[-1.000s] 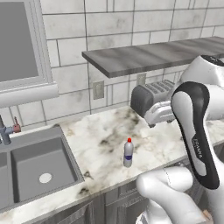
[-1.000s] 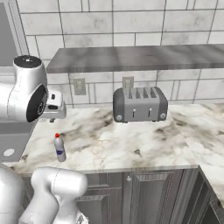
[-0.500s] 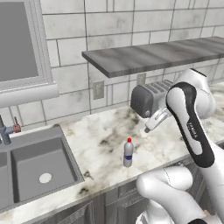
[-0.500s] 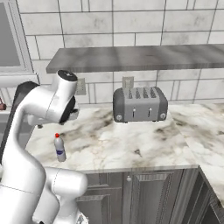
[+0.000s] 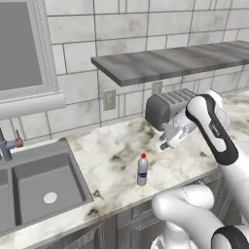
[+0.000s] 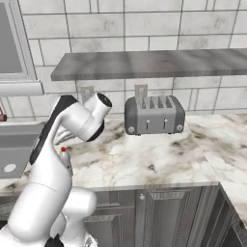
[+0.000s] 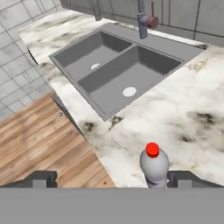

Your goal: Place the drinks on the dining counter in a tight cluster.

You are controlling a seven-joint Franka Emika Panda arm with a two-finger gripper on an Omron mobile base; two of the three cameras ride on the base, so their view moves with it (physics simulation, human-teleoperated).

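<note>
arm swung lower, gripper (image 5: 166, 144) nearing (above) bottle (image 5: 142, 169)

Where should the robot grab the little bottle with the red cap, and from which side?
Probably around its straight middle, below the red cap. The small bottle stands upright on the marble counter, apart from the sink and toaster, so its sides are free. The open gripper hangs on its toaster side, so coming in level from there, one finger each side, looks easiest.
</note>
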